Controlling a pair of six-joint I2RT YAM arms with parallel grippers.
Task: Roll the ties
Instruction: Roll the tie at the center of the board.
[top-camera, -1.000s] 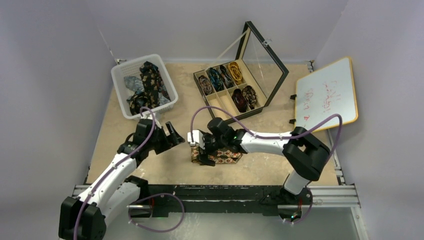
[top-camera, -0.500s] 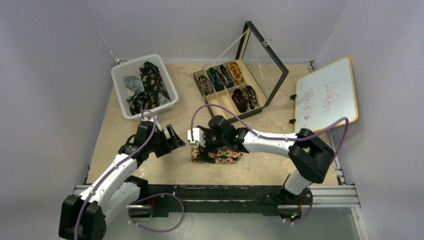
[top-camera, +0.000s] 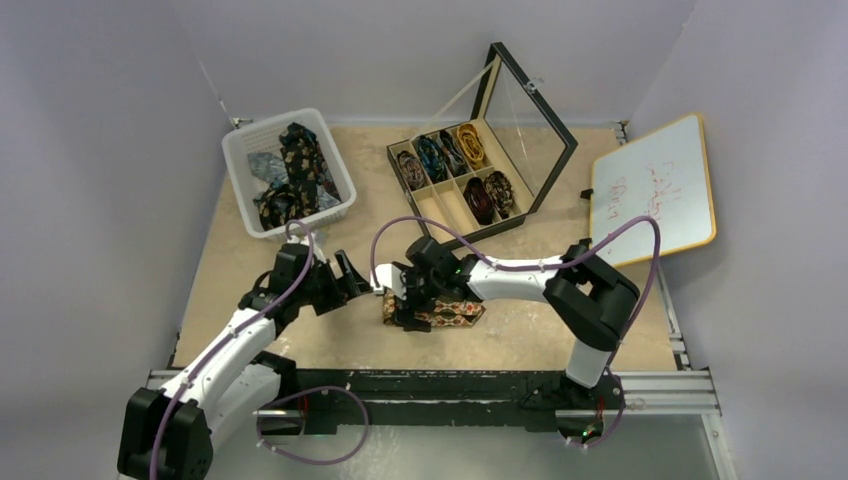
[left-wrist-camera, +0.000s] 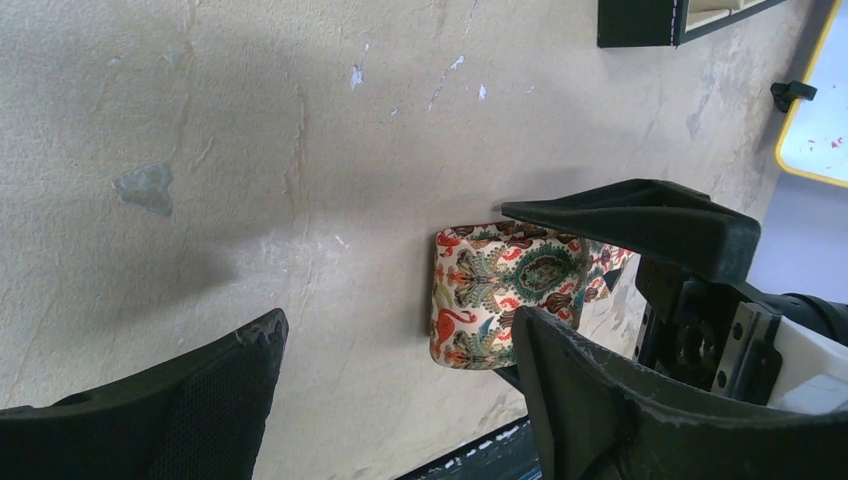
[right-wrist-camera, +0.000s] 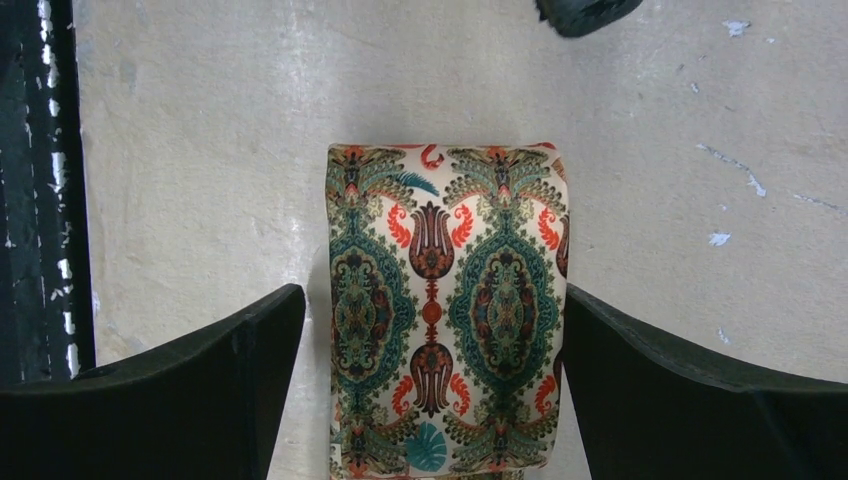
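Six coils, by my count, already sit in the compartments of the open box (top-camera: 430, 205) toward the far edge of the tabletop (top-camera: 428, 349), and two compartments on its near left side show bare floor. Several unrolled ties (top-camera: 298, 160) lie heaped in the white basket (top-camera: 240, 172) at the far left corner, so a good share of the work looks undone.

One tan-orange paisley tie (right-wrist-camera: 445, 310) lies flat near the middle of the near edge, gathered into a short, wide bundle. Whether it is wound or only folded over, I cannot tell. The right tool (right-wrist-camera: 432, 295) hangs over it with its jaws wide apart, one on each side of the bundle and not pressing the fabric. The left tool (left-wrist-camera: 398, 320) waits just beside the bundle's left end, jaws apart and holding nothing.

I judge that this tie is mid-roll at best. It needs tightening into a coil and a place in a bare compartment, and then the basket ties follow.
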